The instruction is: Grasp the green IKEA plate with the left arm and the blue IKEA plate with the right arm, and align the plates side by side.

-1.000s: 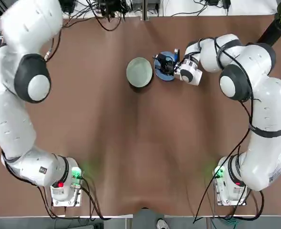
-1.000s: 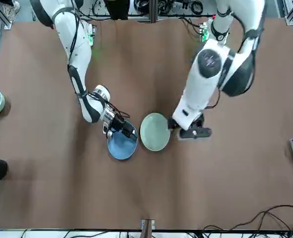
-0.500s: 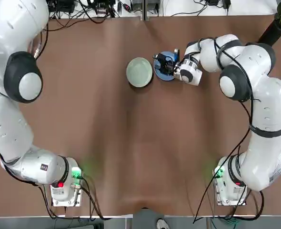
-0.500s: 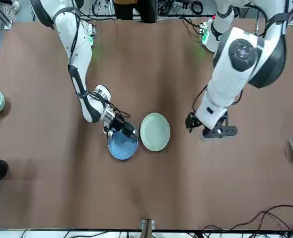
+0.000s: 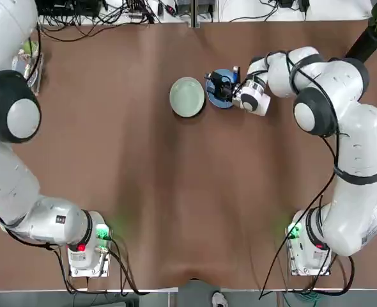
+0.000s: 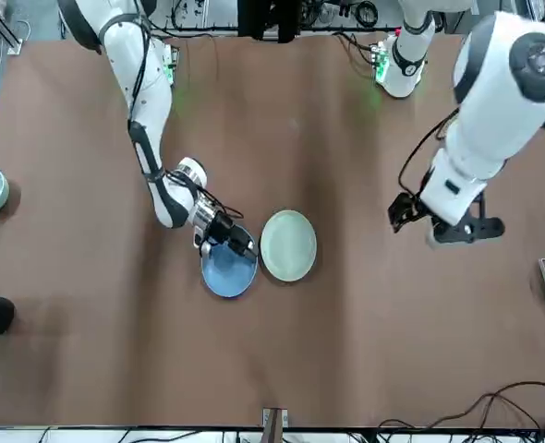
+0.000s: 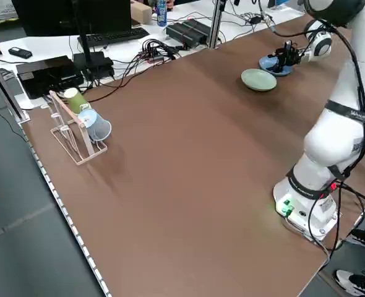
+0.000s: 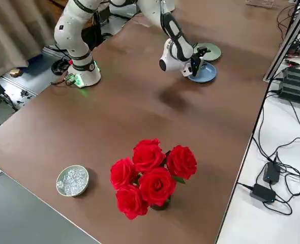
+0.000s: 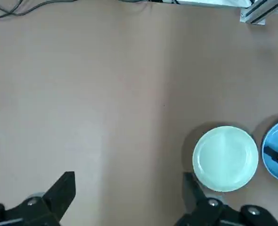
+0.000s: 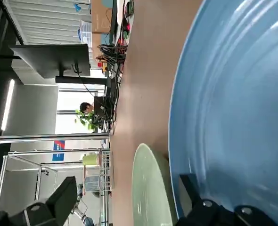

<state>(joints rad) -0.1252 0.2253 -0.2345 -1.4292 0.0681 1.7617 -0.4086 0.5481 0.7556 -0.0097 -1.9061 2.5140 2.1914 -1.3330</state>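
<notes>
My right gripper (image 5: 222,87) is down at the blue IKEA plate (image 5: 222,97), on the far middle part of the table (image 5: 176,192). Its fingers reach over the plate from my right side, and in the front view the black fingers (image 6: 238,242) lie on the rim of the blue plate (image 6: 226,272). In the right wrist view the blue surface (image 10: 242,94) fills the right part of the picture, and the rim passes between my two fingers, which stand apart — so the gripper is spread around the rim and not clamped on it.

The green IKEA plate (image 5: 187,96) lies flat just beside the blue one, toward my left side. The two rims are very close; I cannot tell if they touch. In the right side view the green plate (image 8: 209,51) is behind the blue plate (image 8: 203,73).

My left gripper (image 6: 439,226) is well apart from both plates, raised above the table on my left side. In the left wrist view its two fingers (image 9: 63,188) are wide apart with bare table between them, and the green plate (image 9: 225,158) lies flat beyond one finger, with the edge of the blue plate (image 9: 276,155) next to it.

Farther off — at the left edge of the table — a small rack holding cups (image 7: 77,127) stands, and at the right edge a bunch of red roses (image 8: 149,175) and a small dish (image 8: 72,180).
</notes>
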